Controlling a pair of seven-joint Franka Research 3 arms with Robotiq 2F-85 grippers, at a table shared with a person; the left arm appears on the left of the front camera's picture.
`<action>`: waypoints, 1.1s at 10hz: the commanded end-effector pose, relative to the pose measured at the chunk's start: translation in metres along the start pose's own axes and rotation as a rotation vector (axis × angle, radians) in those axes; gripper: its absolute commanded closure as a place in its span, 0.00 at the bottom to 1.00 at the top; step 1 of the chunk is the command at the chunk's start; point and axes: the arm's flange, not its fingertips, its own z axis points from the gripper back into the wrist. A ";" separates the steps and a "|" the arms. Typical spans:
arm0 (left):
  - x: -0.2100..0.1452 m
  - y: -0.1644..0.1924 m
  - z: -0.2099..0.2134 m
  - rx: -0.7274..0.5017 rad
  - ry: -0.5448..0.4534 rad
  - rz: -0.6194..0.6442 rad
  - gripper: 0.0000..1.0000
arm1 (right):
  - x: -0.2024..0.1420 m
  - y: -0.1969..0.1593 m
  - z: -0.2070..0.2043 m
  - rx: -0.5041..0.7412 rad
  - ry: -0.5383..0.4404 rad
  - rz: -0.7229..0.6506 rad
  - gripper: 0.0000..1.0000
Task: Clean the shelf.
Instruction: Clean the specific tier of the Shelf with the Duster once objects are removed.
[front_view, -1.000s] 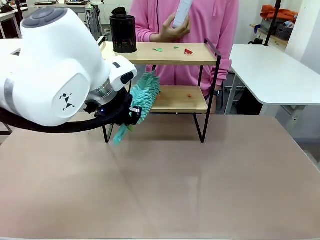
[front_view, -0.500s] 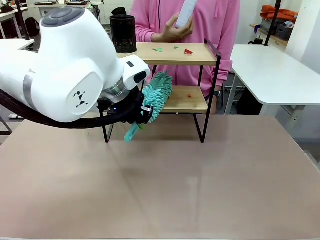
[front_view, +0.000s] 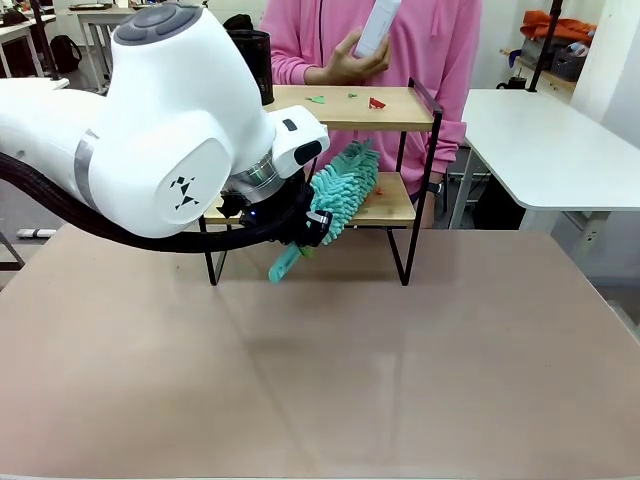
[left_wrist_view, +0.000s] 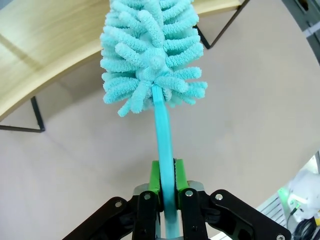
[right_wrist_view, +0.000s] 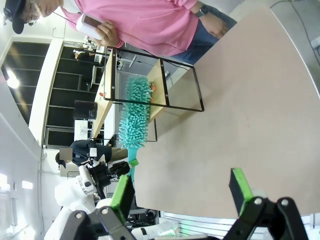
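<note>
Left wrist: claw (left_wrist_view: 167, 174) around duster (left_wrist_view: 150, 55) (teal handle).

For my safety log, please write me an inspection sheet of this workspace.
Surface: brown table, the shelf stands on its far part.
Job's things: teal duster, head at the shelf's lower board; contact cannot be told.
Clutter: green scraps and red scrap on the top board; black cup at its left end.
Grippers: left gripper, fingers shut on the duster handle; right gripper open, holding nothing.
Cables: black cable hanging under the left arm.
Surroundings: person in pink behind the shelf, holding a white object; white table to the right.
</note>
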 end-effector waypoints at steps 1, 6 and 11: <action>0.004 0.009 0.001 0.008 0.015 -0.086 0.88 | 0.001 0.001 0.000 0.029 -0.009 0.022 0.00; 0.010 0.011 0.010 -0.014 0.038 -0.099 0.88 | 0.001 0.001 0.000 0.029 -0.009 0.022 0.00; 0.012 0.022 0.012 -0.005 0.167 -0.158 0.88 | 0.001 0.001 0.000 0.029 -0.009 0.022 0.00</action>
